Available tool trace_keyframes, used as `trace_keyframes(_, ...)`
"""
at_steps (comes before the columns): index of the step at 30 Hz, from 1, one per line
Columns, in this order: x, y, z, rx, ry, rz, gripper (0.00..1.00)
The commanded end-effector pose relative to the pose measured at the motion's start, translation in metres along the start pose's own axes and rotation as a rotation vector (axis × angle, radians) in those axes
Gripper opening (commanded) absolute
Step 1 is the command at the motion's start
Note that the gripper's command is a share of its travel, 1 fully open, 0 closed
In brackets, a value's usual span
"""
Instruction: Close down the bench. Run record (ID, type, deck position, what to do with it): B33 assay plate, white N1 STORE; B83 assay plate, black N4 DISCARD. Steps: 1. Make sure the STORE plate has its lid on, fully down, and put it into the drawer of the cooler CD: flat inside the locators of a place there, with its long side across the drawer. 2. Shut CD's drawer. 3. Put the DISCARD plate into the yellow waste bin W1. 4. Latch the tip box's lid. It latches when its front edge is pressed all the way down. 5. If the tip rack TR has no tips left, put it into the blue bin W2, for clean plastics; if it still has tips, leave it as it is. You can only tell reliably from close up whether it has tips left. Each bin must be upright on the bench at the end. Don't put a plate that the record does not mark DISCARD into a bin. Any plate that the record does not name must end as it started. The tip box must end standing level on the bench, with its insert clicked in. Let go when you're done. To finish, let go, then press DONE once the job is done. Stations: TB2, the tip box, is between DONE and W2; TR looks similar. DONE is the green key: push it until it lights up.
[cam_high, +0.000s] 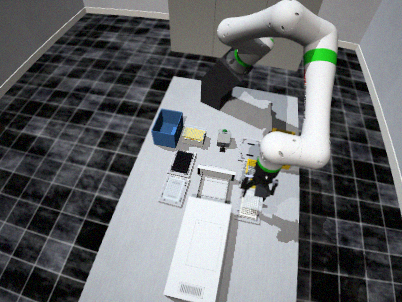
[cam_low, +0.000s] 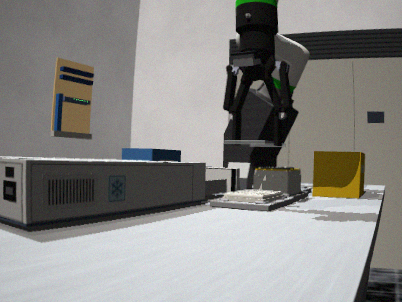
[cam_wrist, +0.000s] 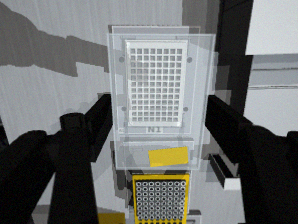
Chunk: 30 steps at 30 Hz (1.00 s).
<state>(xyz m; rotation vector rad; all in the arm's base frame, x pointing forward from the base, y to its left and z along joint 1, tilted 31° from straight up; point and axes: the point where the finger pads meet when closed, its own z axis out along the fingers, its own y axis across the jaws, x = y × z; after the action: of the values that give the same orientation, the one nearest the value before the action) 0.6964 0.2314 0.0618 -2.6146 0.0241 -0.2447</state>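
Note:
My gripper (cam_low: 255, 142) is shut on a clear plate lid (cam_wrist: 161, 145) with a yellow tab and holds it level in the air. The white assay plate lies open on the deck place marked N1, straight below the lid. From the side, the lid (cam_low: 252, 143) hangs well above the plate (cam_low: 252, 196). From above, the gripper (cam_high: 260, 187) stands just behind the white plate (cam_high: 250, 210). The black plate (cam_high: 182, 161) lies left of the cooler's open drawer (cam_high: 215, 182).
The cooler (cam_high: 200, 250) fills the bench's front. A lidded plate (cam_high: 175, 190) lies left of the drawer. The blue bin (cam_high: 168, 128), yellow tip box (cam_high: 194, 134) and green key (cam_high: 224, 130) stand behind. The yellow bin (cam_low: 338, 174) is at the right; a yellow-framed tip rack (cam_wrist: 159, 200) lies near the gripper.

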Motion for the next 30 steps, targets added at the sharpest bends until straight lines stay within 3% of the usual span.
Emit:
trace_keyframes(1, 0.001, 0.000, 0.002, 0.000, 0.002, 0.000, 0.10)
trace_keyframes(30, 0.001, 0.000, 0.035, 0.000, 0.002, 0.000, 0.10)
